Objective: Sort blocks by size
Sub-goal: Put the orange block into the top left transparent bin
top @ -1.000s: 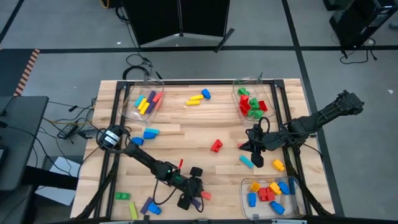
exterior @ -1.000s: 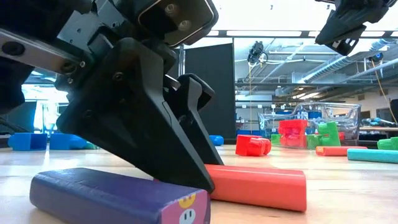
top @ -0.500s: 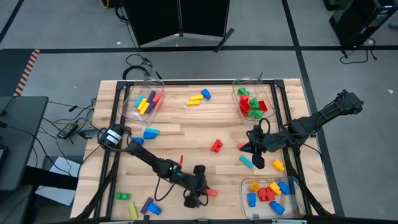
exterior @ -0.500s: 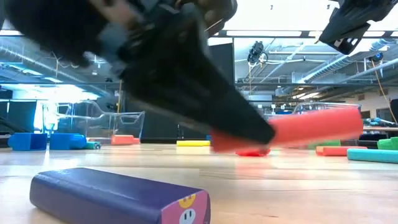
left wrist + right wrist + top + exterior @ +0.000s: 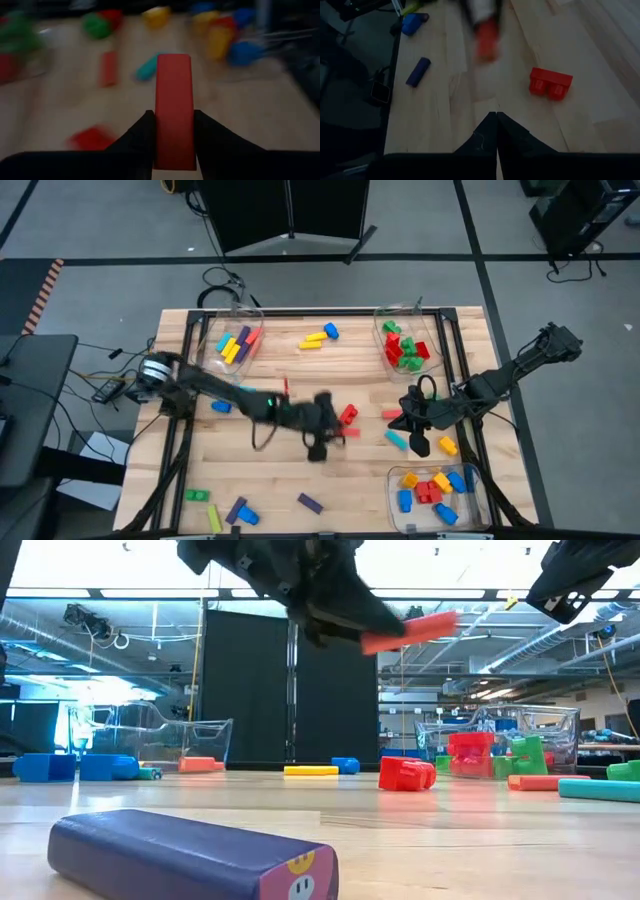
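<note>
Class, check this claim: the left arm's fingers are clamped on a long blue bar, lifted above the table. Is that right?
Not quite: the bar is red, not blue. The left wrist view shows the left gripper clamped on the long red bar, and the low view shows it lifted above the table.
</note>
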Available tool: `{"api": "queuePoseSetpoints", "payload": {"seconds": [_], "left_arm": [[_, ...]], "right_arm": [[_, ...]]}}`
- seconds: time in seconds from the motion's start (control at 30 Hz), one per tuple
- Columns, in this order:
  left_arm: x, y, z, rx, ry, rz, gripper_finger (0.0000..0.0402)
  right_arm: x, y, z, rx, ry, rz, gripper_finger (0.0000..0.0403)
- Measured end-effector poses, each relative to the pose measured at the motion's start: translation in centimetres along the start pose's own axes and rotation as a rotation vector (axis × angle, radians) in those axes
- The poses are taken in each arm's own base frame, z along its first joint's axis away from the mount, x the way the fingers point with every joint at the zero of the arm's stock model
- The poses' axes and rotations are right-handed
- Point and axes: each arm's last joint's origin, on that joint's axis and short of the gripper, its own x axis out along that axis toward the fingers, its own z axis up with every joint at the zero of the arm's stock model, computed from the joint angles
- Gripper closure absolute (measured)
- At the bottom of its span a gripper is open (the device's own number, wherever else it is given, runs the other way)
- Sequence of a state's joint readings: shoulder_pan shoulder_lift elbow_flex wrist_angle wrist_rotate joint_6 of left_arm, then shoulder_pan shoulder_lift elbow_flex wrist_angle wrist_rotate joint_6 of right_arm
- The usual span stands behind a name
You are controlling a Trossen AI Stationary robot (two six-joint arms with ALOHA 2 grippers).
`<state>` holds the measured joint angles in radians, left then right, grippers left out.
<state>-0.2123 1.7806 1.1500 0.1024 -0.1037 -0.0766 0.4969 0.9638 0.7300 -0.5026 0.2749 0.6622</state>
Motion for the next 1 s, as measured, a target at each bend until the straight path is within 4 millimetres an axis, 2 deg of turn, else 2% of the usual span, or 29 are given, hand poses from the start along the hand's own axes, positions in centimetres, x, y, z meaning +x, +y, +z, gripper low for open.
{"api": "queuePoseSetpoints", "payload": {"seconds": [0.13,0.23,0.33,0.43,0.67,0.83,1.0], "left_arm": [[-3.8,4.7,1.2,-0.014,0.014,0.128,0.0292],[-7.1,8.3,0.9,-0.064,0.016,0.242,0.0292],[-10.7,11.4,-0.4,-0.144,0.003,0.35,0.0292],[-14.0,13.7,-2.9,-0.259,-0.012,0.457,0.0292],[-19.8,16.3,-7.9,-0.526,-0.068,0.729,0.0292],[-22.0,17.5,-9.4,-0.665,0.036,0.845,0.0292],[-23.6,18.8,-12.0,-0.891,0.231,0.977,0.0292]], "right_arm": [[0.0,0.0,0.0,-0.001,0.0,-0.003,0.039],[0.0,-0.1,0.1,-0.002,-0.024,-0.032,0.0381],[0.0,-0.3,0.2,0.001,-0.045,-0.061,0.0379],[0.1,-0.5,0.4,0.01,-0.054,-0.074,0.0386],[0.2,-0.9,0.7,0.065,-0.078,-0.098,0.0391],[0.2,-1.3,1.0,0.133,-0.117,-0.145,0.0382],[0.3,-1.8,1.4,0.172,-0.14,-0.176,0.039]]}}
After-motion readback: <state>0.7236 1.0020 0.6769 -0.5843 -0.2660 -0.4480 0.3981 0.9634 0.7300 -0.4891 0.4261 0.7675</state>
